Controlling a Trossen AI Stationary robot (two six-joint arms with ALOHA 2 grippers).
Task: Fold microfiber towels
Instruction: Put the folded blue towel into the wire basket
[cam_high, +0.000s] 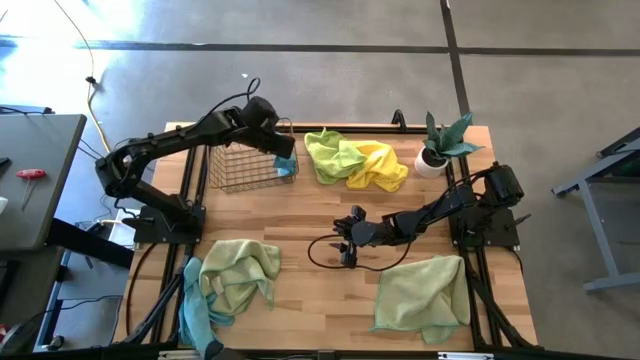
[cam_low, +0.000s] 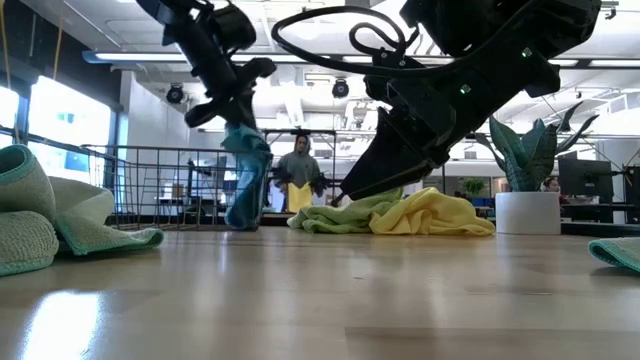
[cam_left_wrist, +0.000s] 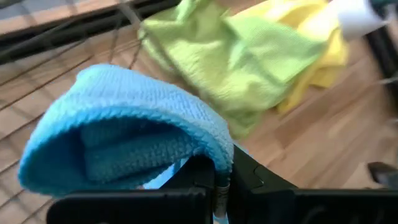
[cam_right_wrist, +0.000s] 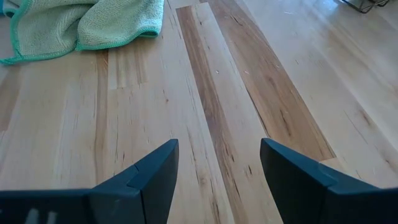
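Observation:
My left gripper (cam_high: 284, 158) is shut on a light blue towel (cam_high: 286, 166) at the right rim of the wire basket (cam_high: 245, 165); the towel hangs below it in the low view (cam_low: 246, 190). A lime green towel (cam_high: 333, 155) and a yellow towel (cam_high: 380, 165) lie bunched at the far middle. A pale green towel (cam_high: 240, 270) lies crumpled at the near left, and another (cam_high: 422, 292) lies at the near right. My right gripper (cam_high: 347, 243) is open and empty over the table's middle. My left gripper pinches a bunched fold of the light blue towel (cam_left_wrist: 205, 152) between its two fingers, from above, pointing down. The towel bulges out past the fingers (cam_left_wrist: 124, 124) and hangs slack below them (cam_low: 246, 205), its lower end near the table.
A potted plant (cam_high: 440, 145) in a white pot stands at the far right. A teal towel (cam_high: 192, 305) hangs over the near left edge. A black cable (cam_high: 325, 255) loops beside my right gripper. Bare wood lies across the middle (cam_high: 310, 215).

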